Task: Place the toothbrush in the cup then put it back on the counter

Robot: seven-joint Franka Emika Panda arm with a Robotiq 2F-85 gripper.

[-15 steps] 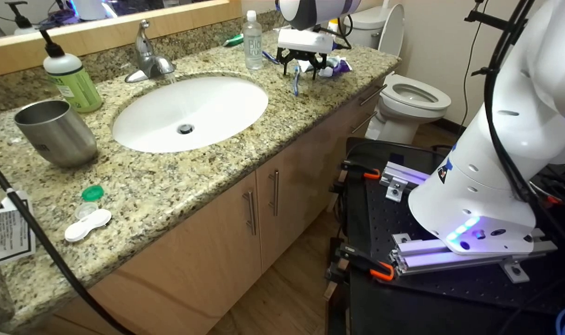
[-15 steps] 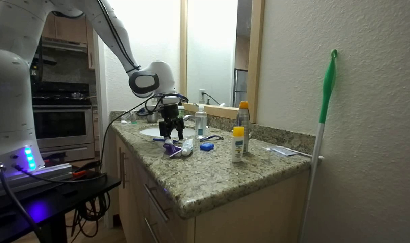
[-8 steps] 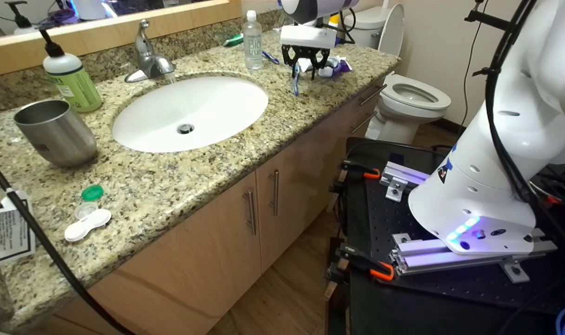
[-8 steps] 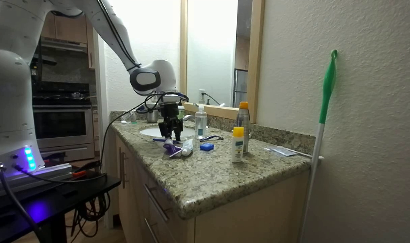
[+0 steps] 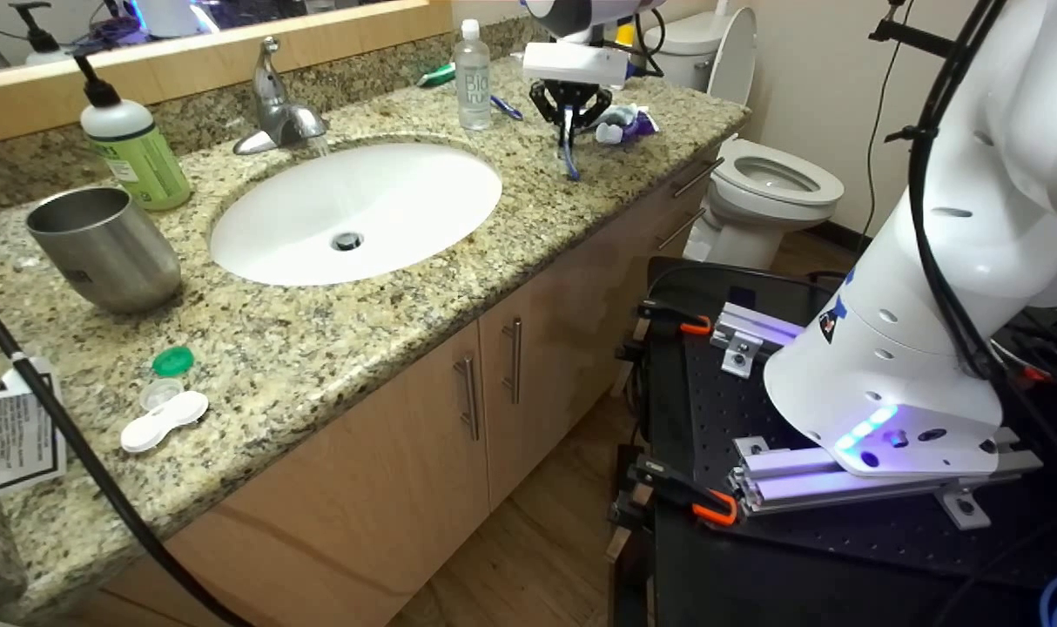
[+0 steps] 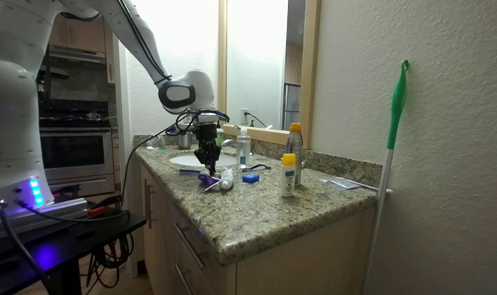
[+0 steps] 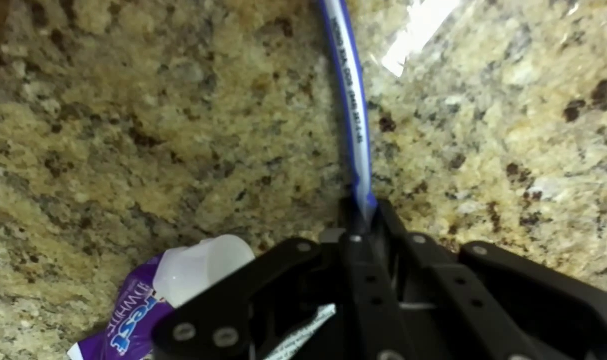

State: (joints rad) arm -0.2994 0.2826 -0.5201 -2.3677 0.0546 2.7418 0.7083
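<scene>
A slim white toothbrush (image 7: 351,90) with blue edges runs up from between the fingertips of my gripper (image 7: 367,215) in the wrist view. The gripper, seen in both exterior views (image 5: 569,139), is shut on it low over the speckled granite counter (image 5: 319,340). The handle of the toothbrush (image 5: 569,161) points down toward the counter's front; its other end is hidden behind the fingers. The grey metal cup (image 5: 106,252) stands on the counter far from the gripper, across the sink; in an exterior view the cup (image 6: 184,141) shows small behind the arm.
A purple toothpaste tube (image 7: 138,310) with a white cap lies close beside the gripper. A clear bottle (image 5: 474,83) stands by the sink (image 5: 276,209). A green soap bottle (image 5: 141,152) is next to the cup. A yellow-capped bottle (image 6: 288,176) stands farther along.
My gripper's fingers have come together on the toothbrush. The toothbrush has shifted and turned slightly, its handle end now a bit farther to the side.
</scene>
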